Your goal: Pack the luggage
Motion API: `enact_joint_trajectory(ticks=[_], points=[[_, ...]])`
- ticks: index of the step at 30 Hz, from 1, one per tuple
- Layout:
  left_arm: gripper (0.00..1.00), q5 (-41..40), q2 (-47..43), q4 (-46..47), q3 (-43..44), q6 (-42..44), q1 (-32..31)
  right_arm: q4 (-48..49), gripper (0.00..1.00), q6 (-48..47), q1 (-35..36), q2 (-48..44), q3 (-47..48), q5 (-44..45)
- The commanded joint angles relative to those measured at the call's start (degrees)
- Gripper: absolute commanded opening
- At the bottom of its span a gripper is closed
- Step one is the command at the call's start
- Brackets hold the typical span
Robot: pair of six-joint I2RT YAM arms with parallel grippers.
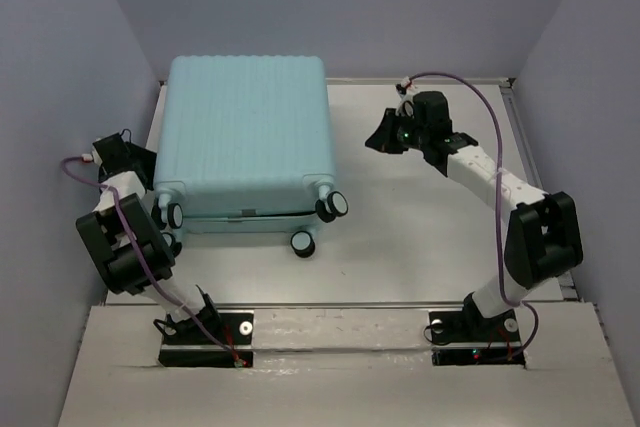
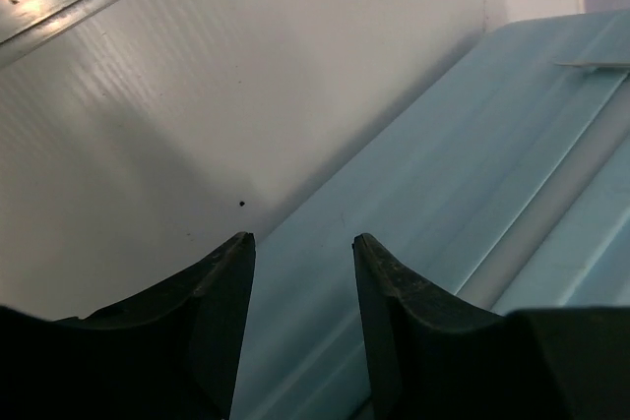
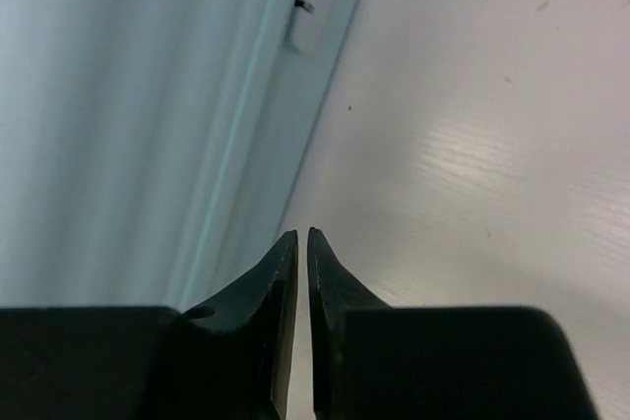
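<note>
One piece of luggage (image 1: 245, 142) — pale aqua, ribbed, closed — lies flat on the far-left part of the table (image 1: 420, 247), with four black wheels (image 1: 333, 205) showing along its near side. Two arms flank it. The left gripper (image 2: 303, 243) sits just beside its left side, fingers moderately apart with nothing between them. The right gripper (image 3: 302, 235), near its right side and over bare table, is pinched to a thin slit — empty.
</note>
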Motion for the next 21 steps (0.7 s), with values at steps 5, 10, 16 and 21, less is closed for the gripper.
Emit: enact_joint_trajectory(ticks=[5,10,16,21], points=[[0.55,13.83,-6.08,7.36,-13.56,-1.65,-5.15,-2.30,0.19,2.14,0.12,16.46,22.96,-0.30],[0.54,12.95,-14.78,9.73,-24.61,-1.64,-12.35,-5.14,0.21,1.26,1.69,24.76,33.19,-5.74],[0.53,6.63,-29.45,11.14,-38.59,-8.84,-35.19,-9.09,0.32,-2.17,3.02,31.26,45.23,-11.81],[0.55,0.23,-49.79,-1.65,-38.37,-8.69,-42.07,-15.42,0.76,-3.50,2.15,35.92,57.44,-5.50]])
